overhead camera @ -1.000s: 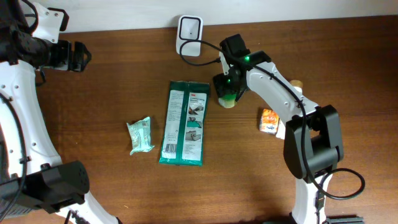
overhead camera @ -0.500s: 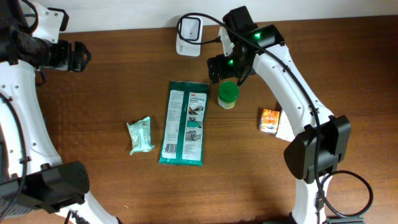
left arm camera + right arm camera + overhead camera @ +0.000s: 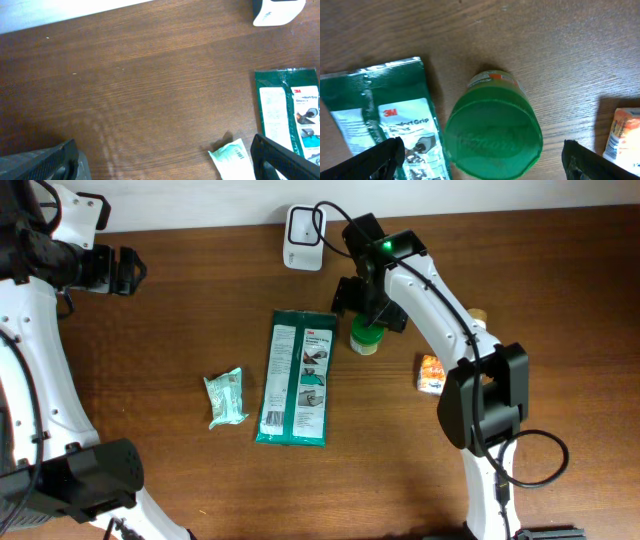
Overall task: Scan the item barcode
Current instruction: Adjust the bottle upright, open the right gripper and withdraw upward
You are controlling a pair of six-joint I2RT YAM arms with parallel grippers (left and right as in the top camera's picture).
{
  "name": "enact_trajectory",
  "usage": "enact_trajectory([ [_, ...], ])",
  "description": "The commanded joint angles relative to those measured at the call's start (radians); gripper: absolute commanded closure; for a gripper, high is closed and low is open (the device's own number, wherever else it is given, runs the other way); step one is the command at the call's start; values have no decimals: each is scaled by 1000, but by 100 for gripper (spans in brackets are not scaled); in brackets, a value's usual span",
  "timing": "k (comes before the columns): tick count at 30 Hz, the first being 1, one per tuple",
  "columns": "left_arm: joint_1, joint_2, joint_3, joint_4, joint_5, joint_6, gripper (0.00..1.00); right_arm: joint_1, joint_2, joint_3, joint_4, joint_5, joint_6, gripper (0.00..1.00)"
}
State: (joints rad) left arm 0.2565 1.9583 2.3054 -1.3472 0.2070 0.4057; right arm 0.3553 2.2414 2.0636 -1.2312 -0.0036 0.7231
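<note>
The right tool (image 3: 481, 149) has opened wide above the jar (image 3: 367, 337), which stands free on the tabletop (image 3: 150, 380). The left tool (image 3: 128, 270), far from the jar, is apart too. An off-centre closing could topple the jar onto the packet (image 3: 295, 375) beside it.

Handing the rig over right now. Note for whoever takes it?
Left gripper: jaws open, empty, far left, clear of the items.
Right gripper: jaws open, empty, over the jar, not touching it.
Jar upright beside the pack; packet left of the pack; box at right; scanner at the back edge.
Done: no item at the scanner; scanned ones cannot be told.
Left: grasp an item, show its barcode to the scanner.
</note>
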Motion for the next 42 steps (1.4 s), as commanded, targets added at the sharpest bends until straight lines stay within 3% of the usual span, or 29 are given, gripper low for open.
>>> enact_trajectory([
  [1,2,8,-2,-1,14,18,1,4,41,5,-18,8,0,3],
  [5,2,8,-2,-1,14,18,1,4,79,2,-21,10,-19,14],
  [8,2,8,-2,-1,14,18,1,5,101,1,-23,9,-35,17],
  [10,2,8,-2,-1,14,18,1,2,107,1,-30,14,-36,25],
  [13,2,8,-2,-1,14,18,1,2,106,1,-37,16,-121,28],
  [16,2,8,-2,-1,14,18,1,2,106,1,-58,16,-238,46],
  [20,2,8,-2,-1,14,18,1,2,64,28,-75,16,-432,46],
  [27,2,8,-2,-1,14,18,1,3,57,126,-256,16,-927,48],
  [31,2,8,-2,-1,14,18,1,2,58,103,-229,16,-1159,47],
  [35,2,8,-2,-1,14,18,1,2,61,64,-126,15,-1216,48],
  [42,2,8,-2,-1,14,18,1,2,61,-11,-98,16,-1355,48],
])
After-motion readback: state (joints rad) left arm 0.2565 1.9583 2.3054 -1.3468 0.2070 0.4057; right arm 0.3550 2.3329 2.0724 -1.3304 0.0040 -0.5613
